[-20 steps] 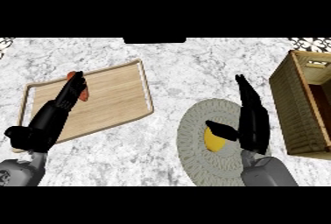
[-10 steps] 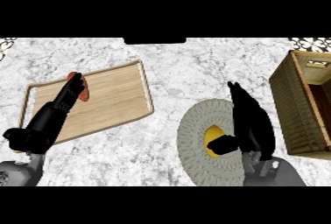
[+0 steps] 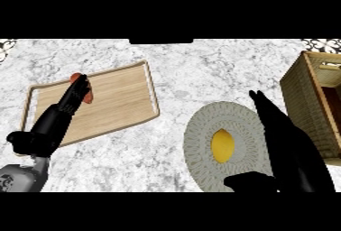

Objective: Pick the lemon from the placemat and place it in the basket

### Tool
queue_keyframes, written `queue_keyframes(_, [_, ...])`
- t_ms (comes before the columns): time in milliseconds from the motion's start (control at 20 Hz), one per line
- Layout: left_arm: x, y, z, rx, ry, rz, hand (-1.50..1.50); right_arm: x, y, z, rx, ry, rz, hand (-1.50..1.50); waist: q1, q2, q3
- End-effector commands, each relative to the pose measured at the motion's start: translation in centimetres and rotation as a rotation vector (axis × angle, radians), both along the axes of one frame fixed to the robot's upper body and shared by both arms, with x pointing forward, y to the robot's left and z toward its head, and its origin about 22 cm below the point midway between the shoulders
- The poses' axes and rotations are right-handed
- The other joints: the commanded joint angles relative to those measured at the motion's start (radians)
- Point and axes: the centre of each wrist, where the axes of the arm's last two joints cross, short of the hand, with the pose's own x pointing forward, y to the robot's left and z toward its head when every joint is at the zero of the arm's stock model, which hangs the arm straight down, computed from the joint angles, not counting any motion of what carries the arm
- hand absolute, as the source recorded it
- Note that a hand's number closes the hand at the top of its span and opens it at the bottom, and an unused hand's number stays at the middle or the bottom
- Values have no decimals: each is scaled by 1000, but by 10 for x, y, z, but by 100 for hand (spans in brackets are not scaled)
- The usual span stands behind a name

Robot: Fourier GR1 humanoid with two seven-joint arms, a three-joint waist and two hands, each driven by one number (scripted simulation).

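The right robot hand is hovering with fingers straight and thumb spread just beside the lemon, which is lying mid-placemat, so closing off-centre is risking nudging the round fruit away from the basket.

The left hand, at the frame's lower left, was black and segmented, on a grey forearm with a small dark marking (illegible). The right hand, lower right, was plain black too.
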Motion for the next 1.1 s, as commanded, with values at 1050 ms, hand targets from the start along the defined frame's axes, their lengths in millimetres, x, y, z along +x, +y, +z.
queue_keyframes(1050, [17, -5, -5, 5, -6, -38, 0, 12, -11, -77, -53, 49, -200, -150, 30, 14, 4])
